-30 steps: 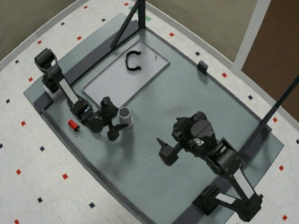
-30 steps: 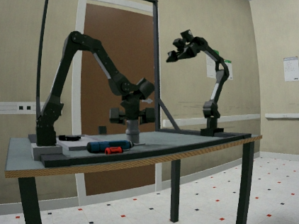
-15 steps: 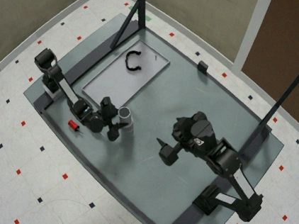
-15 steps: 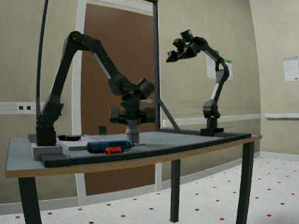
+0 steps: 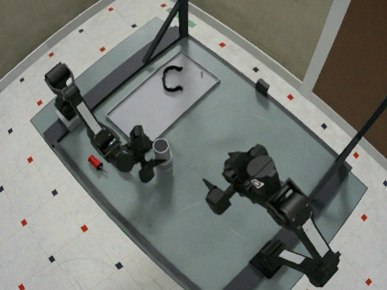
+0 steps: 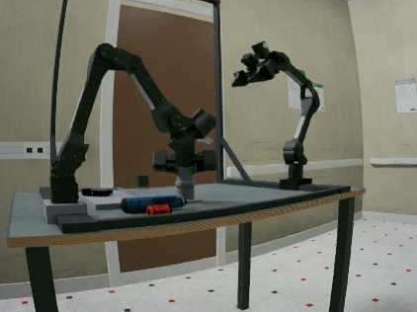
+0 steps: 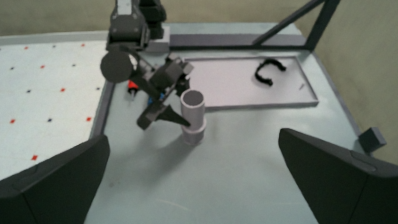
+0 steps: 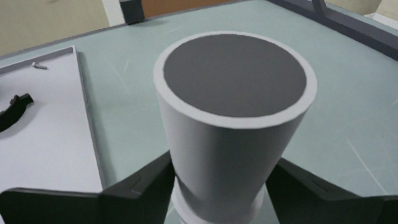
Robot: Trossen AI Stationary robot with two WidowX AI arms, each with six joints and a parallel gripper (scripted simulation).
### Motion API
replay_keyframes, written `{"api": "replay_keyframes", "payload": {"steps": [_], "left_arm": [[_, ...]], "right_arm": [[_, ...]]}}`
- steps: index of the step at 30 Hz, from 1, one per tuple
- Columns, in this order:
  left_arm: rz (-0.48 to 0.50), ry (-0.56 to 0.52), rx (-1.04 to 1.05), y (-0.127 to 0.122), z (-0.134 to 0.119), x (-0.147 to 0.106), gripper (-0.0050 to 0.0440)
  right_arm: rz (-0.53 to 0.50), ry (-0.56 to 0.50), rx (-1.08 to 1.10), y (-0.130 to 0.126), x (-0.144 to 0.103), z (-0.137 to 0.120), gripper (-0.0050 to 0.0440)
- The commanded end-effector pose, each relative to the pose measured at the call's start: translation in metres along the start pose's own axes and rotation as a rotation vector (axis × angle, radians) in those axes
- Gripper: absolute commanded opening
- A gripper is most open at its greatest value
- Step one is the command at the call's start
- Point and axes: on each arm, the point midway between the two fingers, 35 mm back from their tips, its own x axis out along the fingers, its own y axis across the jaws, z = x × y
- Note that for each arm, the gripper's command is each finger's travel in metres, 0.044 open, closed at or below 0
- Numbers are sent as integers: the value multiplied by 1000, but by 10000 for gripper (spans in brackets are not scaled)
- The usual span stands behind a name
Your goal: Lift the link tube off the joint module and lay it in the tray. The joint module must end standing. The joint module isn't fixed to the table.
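Note:
The grey link tube [image 5: 161, 150] [image 7: 193, 134] stands upright on the joint module, a short collar at its foot, just in front of the tray's near edge. The tube fills the right wrist view [image 8: 232, 115]. My right gripper [image 5: 156, 160] reaches down around it, and both fingers press the tube's lower sides just above the collar. My left gripper [image 5: 212, 195] [image 6: 242, 79] is open and empty, high above the middle of the table, well clear of the tube. The flat grey tray [image 5: 160, 94] lies behind the tube.
A black C-shaped part and a small screw [image 5: 202, 74] lie in the tray. A red-handled tool [image 5: 94, 161] and a blue screwdriver [image 6: 148, 202] lie near the right arm's base. A small black block [image 5: 262, 85] sits at the far edge. Frame posts stand at the table's back.

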Motion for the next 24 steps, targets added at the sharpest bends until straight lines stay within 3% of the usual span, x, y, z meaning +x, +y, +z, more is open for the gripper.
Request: {"api": "replay_keyframes", "payload": {"steps": [1, 10, 24], "left_arm": [[0, -17, -2, 0, 4, -5, 440], [0, -17, -2, 0, 4, -5, 440], [0, -17, -2, 0, 4, -5, 440]], "right_arm": [[-19, -22, -33, -6, -8, 21, 212], [-19, -23, -34, -6, -17, 39, 212], [-13, -20, -29, -1, -20, 35, 212]]}}
